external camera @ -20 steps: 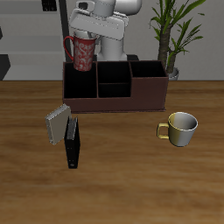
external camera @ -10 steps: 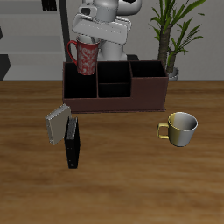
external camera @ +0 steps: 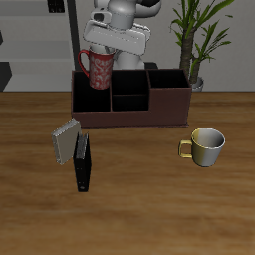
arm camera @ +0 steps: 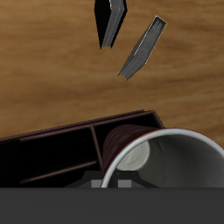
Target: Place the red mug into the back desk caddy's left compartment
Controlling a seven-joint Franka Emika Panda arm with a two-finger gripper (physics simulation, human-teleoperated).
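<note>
The red mug (external camera: pixel 98 69), mottled pink-white with a red handle, hangs tilted from my gripper (external camera: pixel 107 51), which is shut on its rim. It hovers just above the back desk caddy (external camera: pixel 139 112), a wide maroon box with a black inside, over its tall left compartment (external camera: pixel 91 98). In the wrist view the mug's white rim and grey inside (arm camera: pixel 166 157) fill the foreground, with the caddy's dark sections (arm camera: pixel 52 149) beside and under it. Only small grey parts of my fingers (arm camera: pixel 98 185) show there.
A yellowish-gold mug (external camera: pixel 207 145) stands on the table toward the front. A grey book (external camera: pixel 67 141) and a black book (external camera: pixel 82 167) stand in front of the caddy; both show in the wrist view (arm camera: pixel 143 48) (arm camera: pixel 111 22). A potted plant (external camera: pixel 199 40) is behind the caddy.
The gripper with the red mug has dropped a little, shifted slightly toward the caddy's middle, and the mug tilts about as before.
</note>
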